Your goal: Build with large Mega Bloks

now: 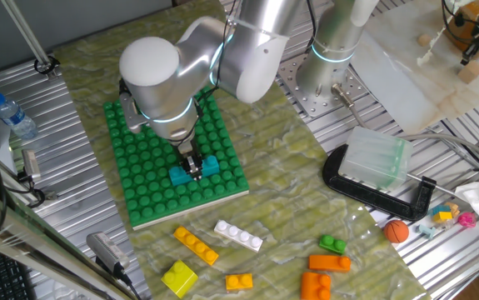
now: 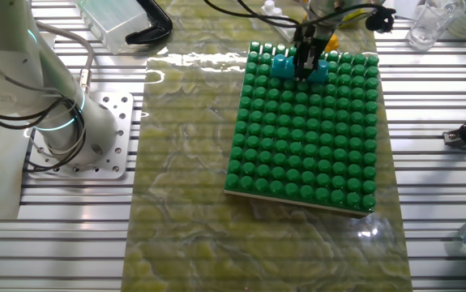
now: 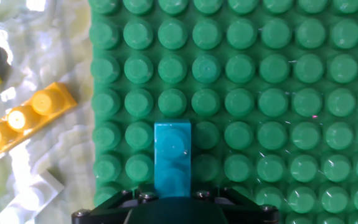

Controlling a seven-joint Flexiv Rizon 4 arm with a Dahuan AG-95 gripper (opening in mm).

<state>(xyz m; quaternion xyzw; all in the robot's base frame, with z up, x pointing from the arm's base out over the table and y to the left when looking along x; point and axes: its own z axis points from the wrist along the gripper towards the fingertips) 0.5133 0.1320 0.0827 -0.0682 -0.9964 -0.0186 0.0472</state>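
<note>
Barely begun, judging by the layout: only one teal block [image 1: 194,170] on the green studded baseplate [image 1: 143,187], low and right of centre on the plate in one fixed view, near the top edge in the other. No second brick on it; nothing stacked.

Left loose on the mat along the bottom of the frame, all apart from the plate: a long yellow brick [image 1: 196,246], a white brick [image 1: 238,236], a short yellow block [image 1: 179,277], a small orange brick [image 1: 239,282], a green brick [image 1: 332,244], and two orange bricks [image 1: 328,263] at lower right. So nearly the whole build yet to do.

Gripper [image 1: 192,163] down over the middle of the teal block, fingers drawn in narrow against its two sides, ends of the block sticking out either way. Clamped on it, by the look of things. From the hand view, block running straight up from bottom centre, resting among the plate's studs; whether fully pressed home cannot be told.
</note>
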